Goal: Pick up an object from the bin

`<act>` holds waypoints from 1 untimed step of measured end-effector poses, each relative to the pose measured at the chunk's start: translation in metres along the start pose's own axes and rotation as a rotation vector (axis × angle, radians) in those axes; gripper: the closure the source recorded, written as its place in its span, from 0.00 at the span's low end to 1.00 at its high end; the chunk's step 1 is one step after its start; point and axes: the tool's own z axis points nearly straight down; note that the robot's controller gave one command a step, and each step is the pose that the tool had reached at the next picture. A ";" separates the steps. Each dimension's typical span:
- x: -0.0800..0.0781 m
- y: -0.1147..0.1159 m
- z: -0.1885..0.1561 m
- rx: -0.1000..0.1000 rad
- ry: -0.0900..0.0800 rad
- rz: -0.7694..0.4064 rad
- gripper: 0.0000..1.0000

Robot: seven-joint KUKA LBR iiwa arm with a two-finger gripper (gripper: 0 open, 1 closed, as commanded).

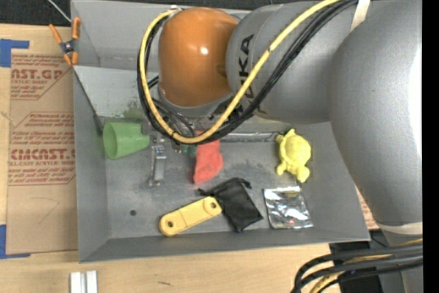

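My gripper hangs below the orange wrist cover and comes down close to the bin floor left of the middle. A green plastic cup lies on its side just to the gripper's left. A red soft lump sits just to its right. In front of the gripper lies a flat yellow plastic piece, with a black pouch-like thing beside it. Nothing shows held in the gripper.
A crinkled silver foil packet lies at the front right and a yellow toy figure behind it. The arm and its cables cover the back and right of the bin. Bare floor shows at the front left.
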 end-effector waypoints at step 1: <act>-0.002 -0.001 -0.005 -0.001 -0.007 0.003 0.00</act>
